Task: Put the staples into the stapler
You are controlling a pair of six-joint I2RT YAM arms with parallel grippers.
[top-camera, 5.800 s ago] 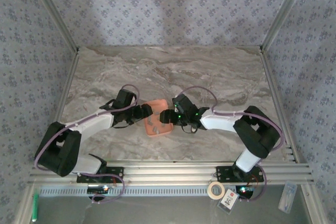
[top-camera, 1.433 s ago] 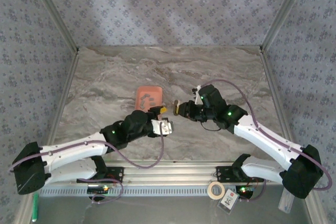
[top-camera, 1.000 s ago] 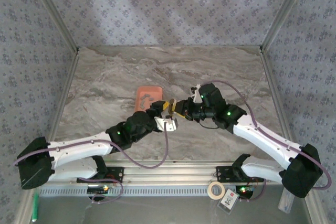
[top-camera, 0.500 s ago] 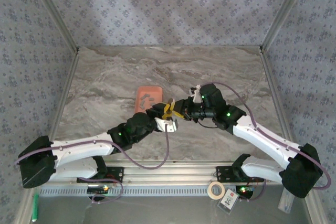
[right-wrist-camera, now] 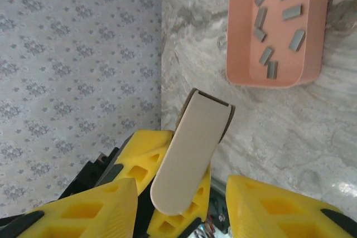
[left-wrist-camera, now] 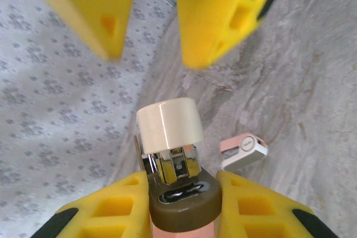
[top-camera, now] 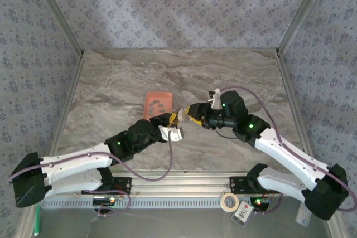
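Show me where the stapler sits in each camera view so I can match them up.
Top external: the stapler is at centre, beside the near right corner of the tray.
Left wrist: bottom centre, cream lid up, clamped in the left gripper.
Right wrist: lower centre, lid facing the camera, tray at upper right.
Shared landmark: the marble table.

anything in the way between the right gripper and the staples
Partly. The stapler, clamped in the left gripper, sits right in front of the open right gripper, roughly on the line to the tray with the staples. The tray is uncovered, so a path around the stapler looks free.
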